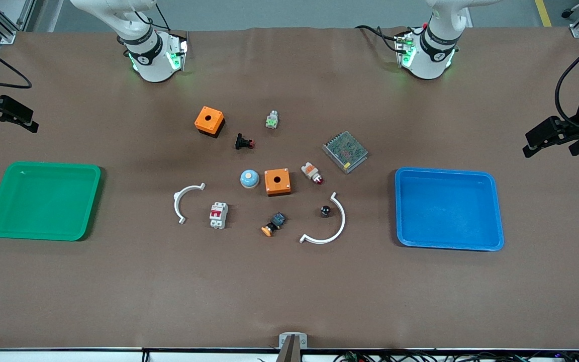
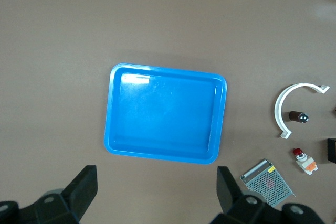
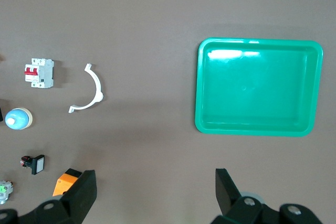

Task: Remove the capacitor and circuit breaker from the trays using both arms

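Capacitor (image 1: 325, 210) and circuit breaker (image 1: 218, 215) lie on the counter (image 1: 289, 291), each well off its nearer open, empty hand: left hand (image 2: 157, 192), right hand (image 3: 155, 192).

I saw even, bright overhead light across the brown worktop (image 1: 289, 291), with only short, soft shadows under the small parts. White glare sat on the inner floor of the green tray (image 3: 226, 54) and on the blue tray (image 2: 135, 79) in the wrist views. Green indicator lamps glowed at both arm bases. Focus was crisp on the worktop; my wrist cameras rendered their own fingers (image 2: 84, 190) dark and slightly soft.
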